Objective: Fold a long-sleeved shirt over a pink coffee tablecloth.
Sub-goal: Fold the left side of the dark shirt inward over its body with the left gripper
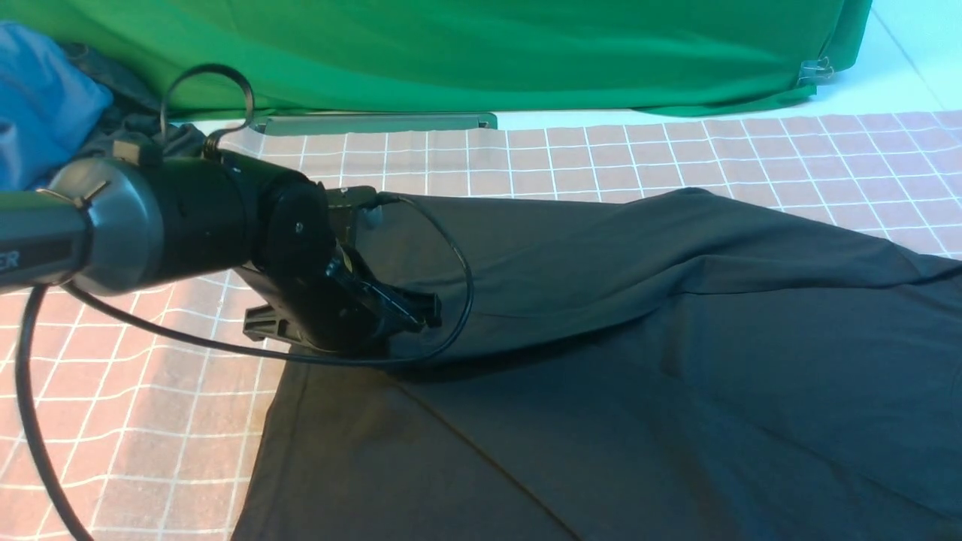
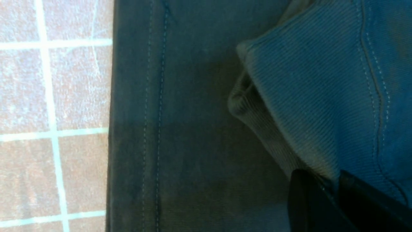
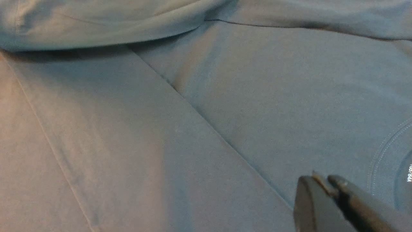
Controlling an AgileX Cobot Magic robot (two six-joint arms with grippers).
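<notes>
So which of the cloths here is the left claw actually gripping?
The black long-sleeved shirt: the left claw is shut on its ribbed cuff. The pink checked tablecloth, green cloth and blue garment are outside its grip.

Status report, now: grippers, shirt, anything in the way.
Left gripper shut on cuff of shirt. Right gripper shut, over shirt. Sleeve draped across shirt, on pink tablecloth. Blue clothes far left, apart.

surface: pale tabletop | directly on it: pink coffee tablecloth, green cloth at far edge | on tablecloth: long-sleeved shirt
</notes>
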